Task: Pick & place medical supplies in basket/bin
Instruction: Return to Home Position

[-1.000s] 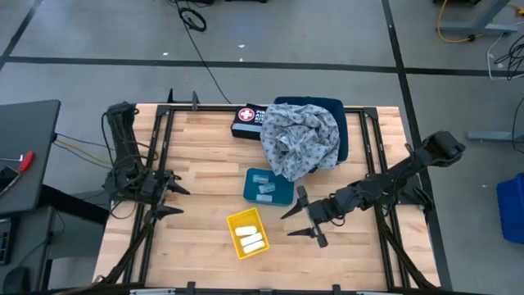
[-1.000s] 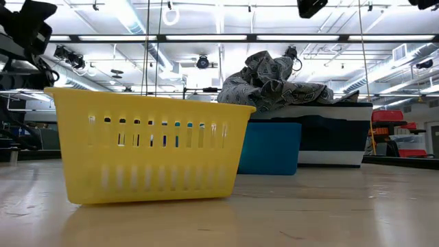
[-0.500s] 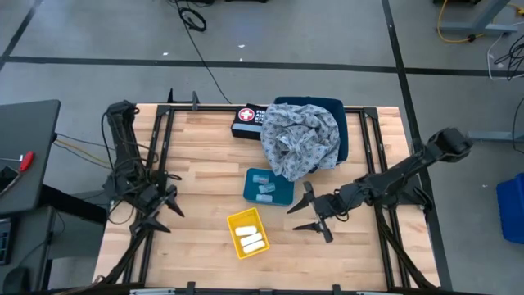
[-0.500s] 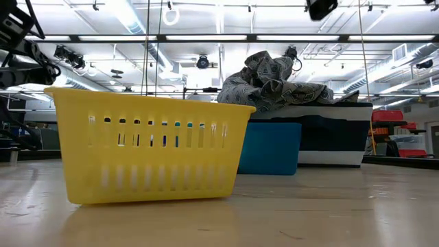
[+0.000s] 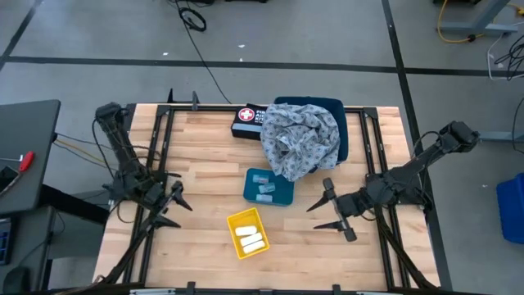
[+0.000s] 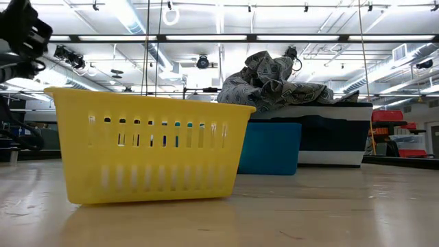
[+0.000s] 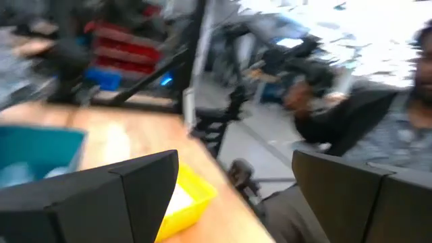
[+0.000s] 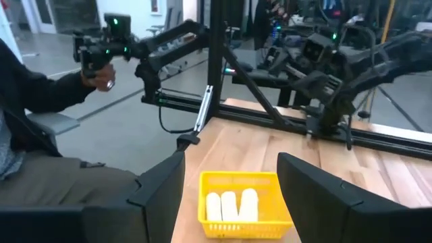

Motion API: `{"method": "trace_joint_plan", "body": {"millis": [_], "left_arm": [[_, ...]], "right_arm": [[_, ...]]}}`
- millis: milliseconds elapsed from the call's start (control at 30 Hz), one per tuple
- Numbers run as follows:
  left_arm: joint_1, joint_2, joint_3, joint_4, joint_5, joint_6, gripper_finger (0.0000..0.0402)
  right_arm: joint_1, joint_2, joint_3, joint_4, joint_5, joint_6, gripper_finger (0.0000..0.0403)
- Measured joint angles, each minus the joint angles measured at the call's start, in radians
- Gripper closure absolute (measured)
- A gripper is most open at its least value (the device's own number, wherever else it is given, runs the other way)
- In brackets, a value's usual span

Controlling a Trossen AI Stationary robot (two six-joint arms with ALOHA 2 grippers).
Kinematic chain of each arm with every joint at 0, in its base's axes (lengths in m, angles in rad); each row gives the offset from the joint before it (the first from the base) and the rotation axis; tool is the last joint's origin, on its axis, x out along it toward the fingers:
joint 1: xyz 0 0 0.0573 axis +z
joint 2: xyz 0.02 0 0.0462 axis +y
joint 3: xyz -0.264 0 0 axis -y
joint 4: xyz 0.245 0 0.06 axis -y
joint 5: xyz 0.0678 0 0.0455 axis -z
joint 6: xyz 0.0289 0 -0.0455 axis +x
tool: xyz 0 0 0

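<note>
A yellow basket near the table's front holds three white rolls. Behind it a teal bin holds clear packets. A grey speckled cloth is heaped in a navy bin at the far side. My left gripper stands open to the left of the basket, pointing level toward it. My right gripper stands open above the table to the right of the basket, with nothing between its fingers.
A black first-aid pouch lies at the far edge beside the navy bin. Dark frame rails run along the table's sides. A seated person with a hand controller shows past the table's near edge. Bare wood lies left of the bins.
My right gripper has drawn back from the yellow basket toward the table's right edge and risen a little, staying open. My left gripper has turned a little in place, also open. Baskets, bins and cloth have kept still.
</note>
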Motion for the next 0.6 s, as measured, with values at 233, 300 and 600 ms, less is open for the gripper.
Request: {"method": "trace_joint_plan", "body": {"millis": [233, 300, 600], "left_arm": [[0.195, 0.018, -0.041, 0.119, 0.195, 0.115, 0.0109], [0.249, 0.01, -0.041, 0.126, 0.249, 0.126, 0.0109], [0.569, -0.007, -0.041, 0.111, 0.59, 0.108, 0.0109]], "right_arm": [[0.028, -0.115, -0.159, 0.104, 0.05, 0.027, 0.0158], [0.029, -0.145, -0.196, 0.125, 0.05, 0.031, 0.0158], [0.029, -0.335, -0.312, 0.116, 0.037, 0.044, 0.0158]]}}
